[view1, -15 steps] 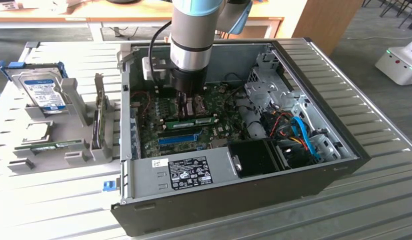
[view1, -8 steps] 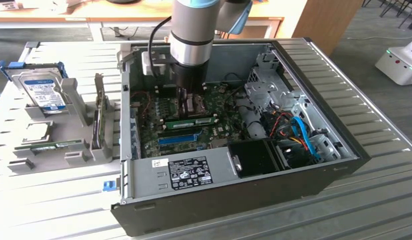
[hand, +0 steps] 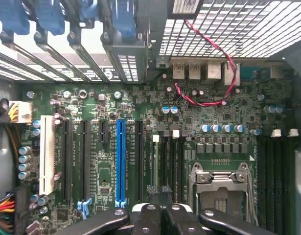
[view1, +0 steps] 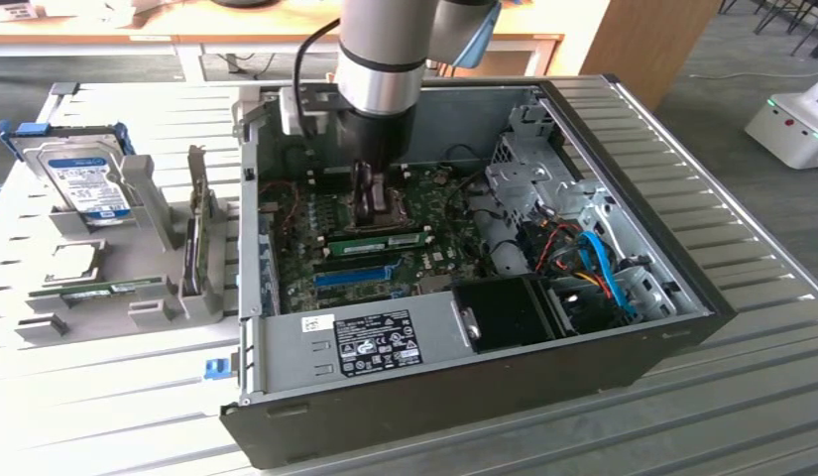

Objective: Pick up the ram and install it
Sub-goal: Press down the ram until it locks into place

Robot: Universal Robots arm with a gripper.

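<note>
- Green ram is seen at the exterior view's centre, along the motherboard, just below the end effector.
- Its fingers are pressed together; contact with the ram cannot be told.
- Straight, even downward pressure is judged best for seating.

Ram was a thin green stick, sat on edge in a motherboard slot, just under my gripper.

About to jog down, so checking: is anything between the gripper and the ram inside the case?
Nothing visible does. In the exterior view the gripper hangs just above the ram, which lies along the motherboard, and the short gap between them looks clear.
</note>
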